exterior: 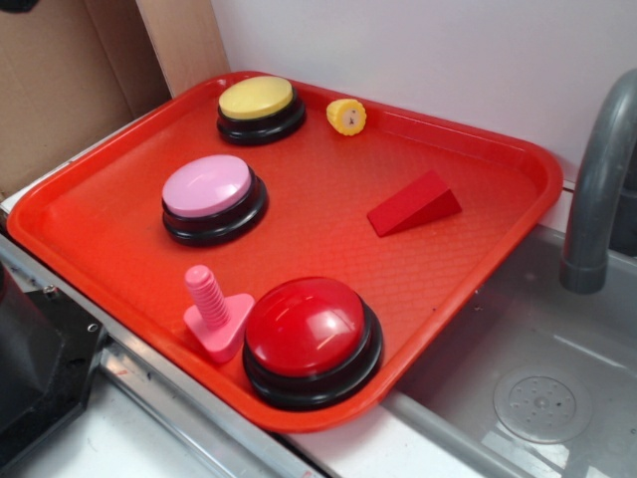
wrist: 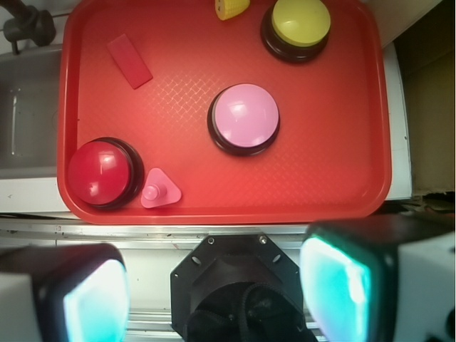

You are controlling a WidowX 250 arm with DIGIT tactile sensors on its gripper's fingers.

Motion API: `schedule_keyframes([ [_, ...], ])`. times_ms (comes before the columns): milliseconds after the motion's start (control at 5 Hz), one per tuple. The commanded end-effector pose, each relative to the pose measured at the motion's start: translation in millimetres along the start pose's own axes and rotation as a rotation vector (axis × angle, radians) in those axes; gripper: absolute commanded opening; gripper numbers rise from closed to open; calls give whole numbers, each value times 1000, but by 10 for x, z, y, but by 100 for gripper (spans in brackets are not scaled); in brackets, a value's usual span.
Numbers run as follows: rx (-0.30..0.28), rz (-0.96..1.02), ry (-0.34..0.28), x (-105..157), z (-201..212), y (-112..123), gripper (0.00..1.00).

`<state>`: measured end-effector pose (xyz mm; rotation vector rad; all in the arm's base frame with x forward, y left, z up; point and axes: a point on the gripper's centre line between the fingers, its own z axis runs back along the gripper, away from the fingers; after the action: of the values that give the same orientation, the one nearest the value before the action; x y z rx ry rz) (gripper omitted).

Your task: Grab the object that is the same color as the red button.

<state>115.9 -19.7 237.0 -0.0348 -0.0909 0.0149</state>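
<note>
The object, a small matte red wedge block (exterior: 413, 203), lies on the red tray (exterior: 109, 249) toward its right side; in the wrist view the wedge (wrist: 130, 60) is at the upper left. The red button (exterior: 311, 337), a big glossy dome on a black base, sits at the tray's near corner and shows in the wrist view (wrist: 102, 171) at lower left. My gripper (wrist: 214, 288) hovers high above the tray's near edge, open, with nothing between its teal-padded fingers (wrist: 92, 303). It does not show in the exterior view.
A pink-topped button (exterior: 211, 195) and a yellow-topped button (exterior: 260, 107) stand on the tray. A pink screw peg (exterior: 213, 309) stands beside the red button. A small yellow piece (exterior: 346, 117) lies at the back. A grey sink (exterior: 537, 398) with a tap (exterior: 597, 179) is on the right.
</note>
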Motion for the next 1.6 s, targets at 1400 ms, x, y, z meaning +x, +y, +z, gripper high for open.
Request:
schedule_keyframes([
  [1400, 40, -362, -123, 1650, -1823, -868, 100],
])
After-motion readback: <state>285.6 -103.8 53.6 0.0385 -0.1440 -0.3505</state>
